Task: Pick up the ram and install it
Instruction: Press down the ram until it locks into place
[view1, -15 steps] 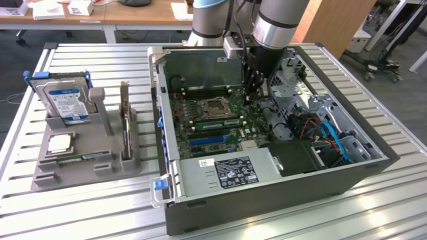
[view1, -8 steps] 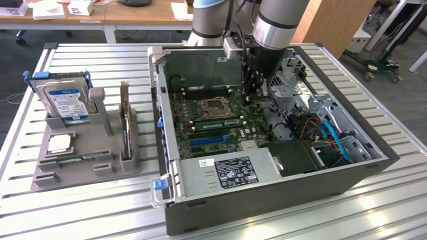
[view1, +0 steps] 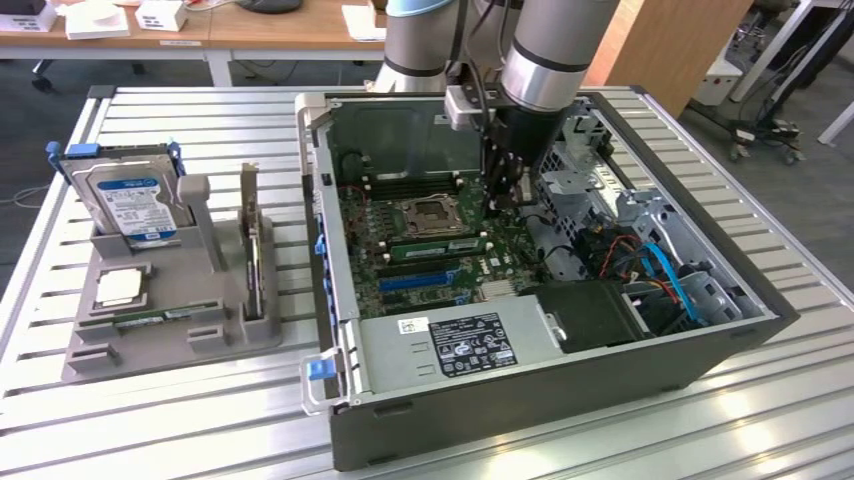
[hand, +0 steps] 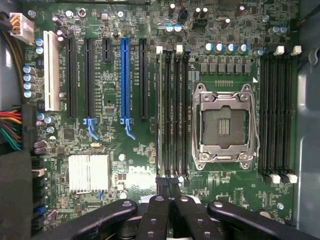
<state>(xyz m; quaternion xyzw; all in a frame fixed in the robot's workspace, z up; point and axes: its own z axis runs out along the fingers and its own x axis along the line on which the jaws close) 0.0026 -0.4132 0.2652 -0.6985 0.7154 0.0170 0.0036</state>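
Wrist view shows my pincer (hand: 169, 192) pinched shut above the board's slots (hand: 172, 112), pressing a ram (hand: 164, 112) home, I judge.

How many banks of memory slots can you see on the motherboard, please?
2: one bank between the CPU socket and the blue slot, the other on the socket's opposite side. None seem hidden.

You are looking at a robotics lab: an open computer case (view1: 534, 300) sits on a slatted metal table (view1: 160, 420), with wooden desks (view1: 267, 25) behind.
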